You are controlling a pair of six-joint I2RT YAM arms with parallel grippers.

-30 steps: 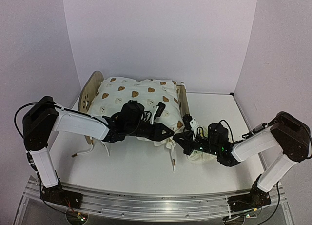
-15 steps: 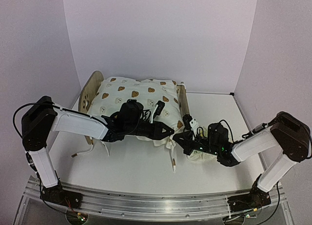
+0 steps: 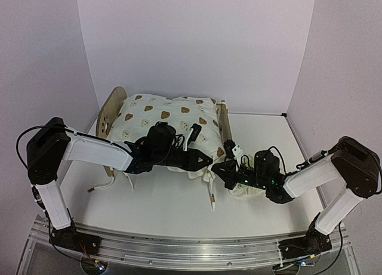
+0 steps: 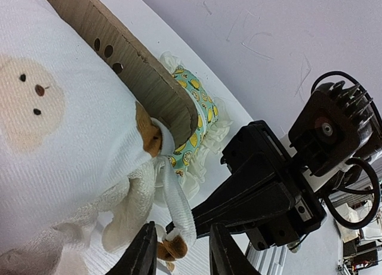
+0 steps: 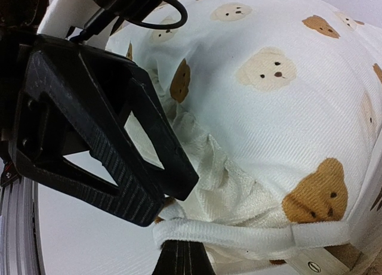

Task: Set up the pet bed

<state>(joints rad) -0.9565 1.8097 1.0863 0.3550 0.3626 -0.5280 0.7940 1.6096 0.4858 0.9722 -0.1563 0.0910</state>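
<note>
White table (image 3: 161, 212) lies in front of the two arm bases, with loose tie ends (image 3: 212, 198) trailing over it. Just beyond, near the middle, the two grippers meet almost tip to tip at the near right corner of the cushion. The left gripper (image 4: 179, 258) has its jaws part-way apart, and a white tie (image 4: 177, 206) with a brown end hangs in the gap, not visibly pinched. The right gripper (image 5: 181, 262) has its jaws pressed together; a tie strap (image 5: 250, 236) runs just across its tips, and whether it is caught there cannot be told. Under the right arm a green lemon-print pillow (image 4: 200, 117) with a cream ruffle lies just beside the outer face of the bed's wooden end rail (image 4: 140, 69). The pet bed (image 3: 106, 117) stands further back, left of centre, with its rounded headboard at the left. The cream bear-print cushion (image 3: 164, 117) fills it, bulging above the rails. Pale lilac walls (image 3: 191, 48) rise behind.
</note>
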